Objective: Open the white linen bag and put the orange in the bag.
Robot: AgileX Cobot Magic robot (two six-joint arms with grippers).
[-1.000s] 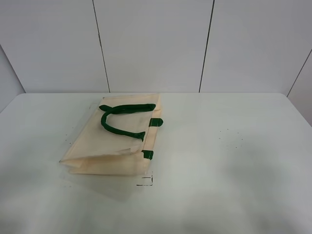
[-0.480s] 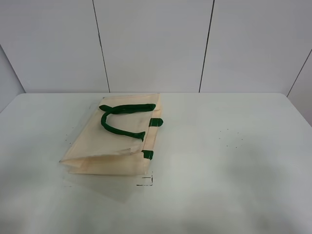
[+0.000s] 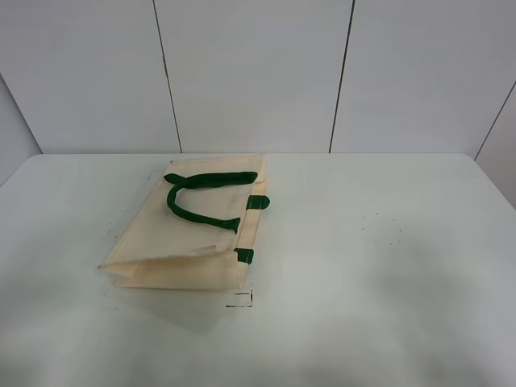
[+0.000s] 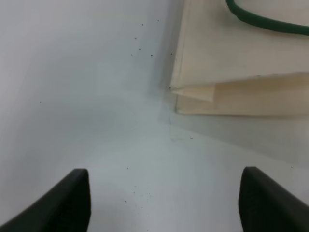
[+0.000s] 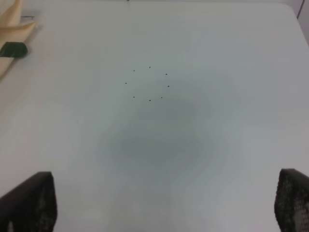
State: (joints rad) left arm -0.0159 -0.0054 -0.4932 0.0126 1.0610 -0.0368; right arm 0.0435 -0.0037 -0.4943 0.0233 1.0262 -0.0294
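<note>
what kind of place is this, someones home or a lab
Most likely a lab test bench: a bare white table, plain white wall panels behind it, and only a white linen bag laid flat, no household clutter.

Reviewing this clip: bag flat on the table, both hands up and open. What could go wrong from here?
1. No orange shows in any view, so the placing step may stall.
2. The white linen bag lies flat, its layers folded together; a pinch by the left hand may take both layers and lift the bag rather than open it.
3. The green handles lie loose on top and may snag a finger.

One white linen bag (image 3: 189, 230), two green handles (image 3: 197, 197), one table (image 3: 387, 266), no orange visible
</note>
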